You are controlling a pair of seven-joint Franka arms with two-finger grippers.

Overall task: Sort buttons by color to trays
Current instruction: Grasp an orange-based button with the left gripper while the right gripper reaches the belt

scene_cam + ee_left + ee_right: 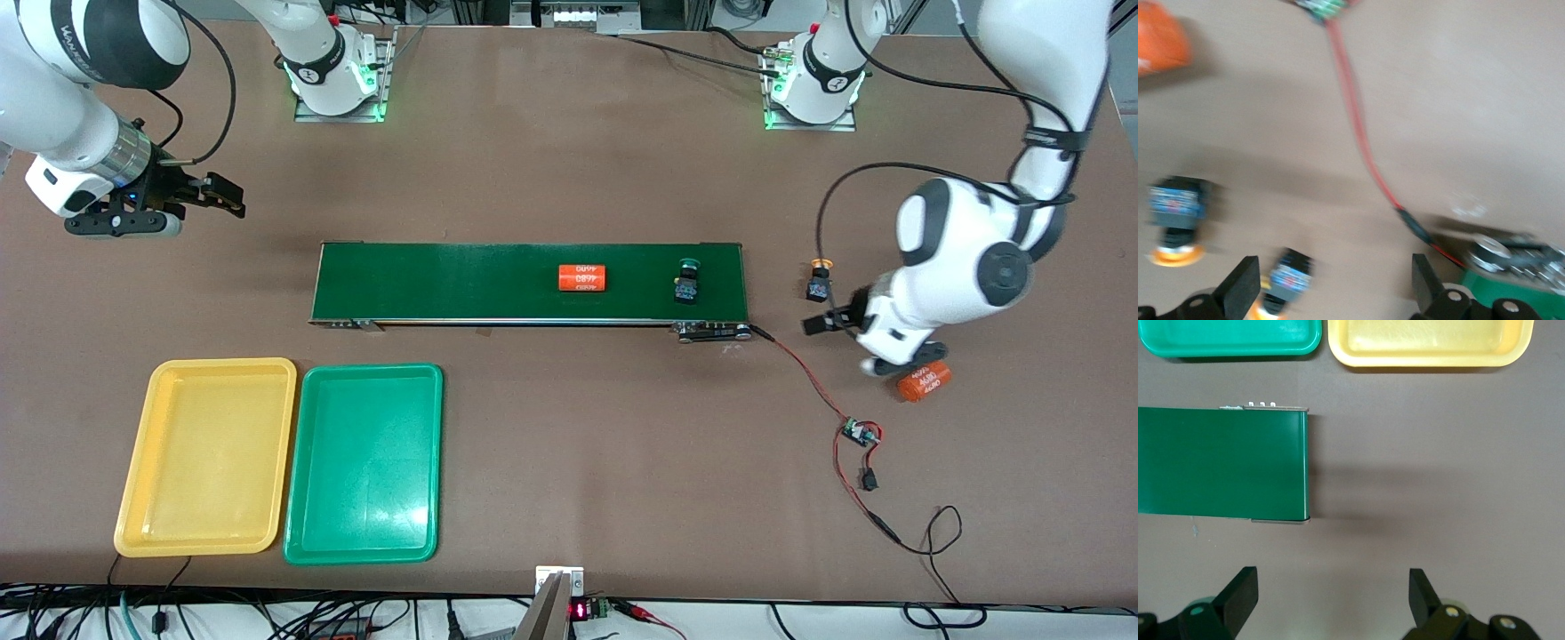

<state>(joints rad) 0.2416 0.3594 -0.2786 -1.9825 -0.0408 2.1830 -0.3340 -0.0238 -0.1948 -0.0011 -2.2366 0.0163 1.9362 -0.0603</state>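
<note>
Your left gripper (1331,287) stands wide apart, holding nothing, well above the table off the conveyor belt (529,282) at the left arm's end. One yellow button (1286,283) lies on the table well below its fingers. A second yellow button (820,280) rests just beside it. A green button (686,280) sits on the belt near an orange cylinder (582,278). Your right gripper (1331,597) waits, spread wide and empty, over bare table off the belt's other end. The yellow tray (209,456) and green tray (364,464) lie side by side, nearer the camera
</note>
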